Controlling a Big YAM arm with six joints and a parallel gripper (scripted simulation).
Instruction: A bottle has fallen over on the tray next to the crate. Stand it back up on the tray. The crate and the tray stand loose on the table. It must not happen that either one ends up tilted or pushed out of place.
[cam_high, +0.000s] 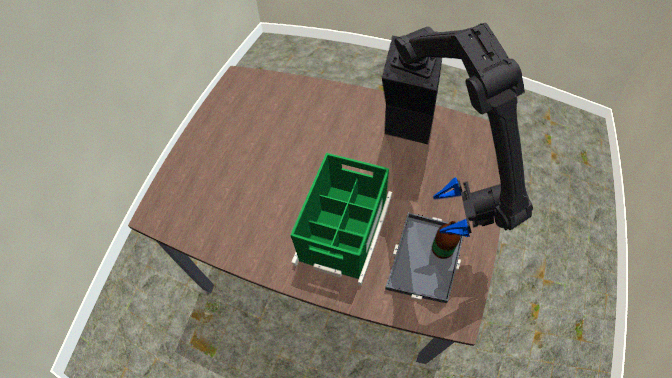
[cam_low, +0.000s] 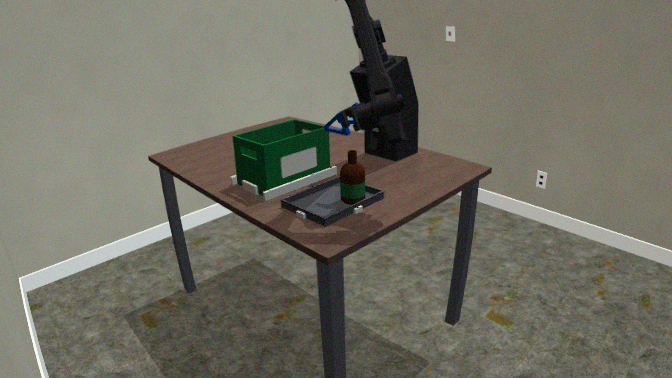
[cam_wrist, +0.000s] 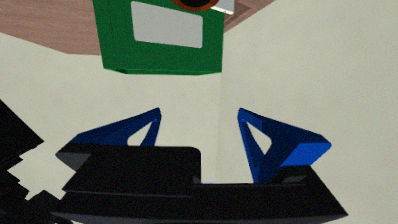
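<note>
The brown bottle (cam_high: 444, 245) (cam_low: 352, 175) with a green label stands upright on the grey tray (cam_high: 406, 265) (cam_low: 310, 202), near the tray's right edge in the top view. Only its mouth rim (cam_wrist: 197, 9) shows at the top edge of the wrist view. My gripper (cam_high: 439, 214) (cam_wrist: 199, 112) is open, with nothing between its blue fingers. It is held above and back from the bottle, clear of it in the exterior view. In the top view one finger overlaps the bottle's top in the picture.
The green crate (cam_high: 310, 256) (cam_low: 250, 172) (cam_wrist: 165, 59) with dividers stands beside the tray, on the left in the top view. White strips (cam_low: 300, 183) lie along the crate's base, and small white blocks (cam_high: 416, 296) sit at the tray's sides. The table edge is close to the tray.
</note>
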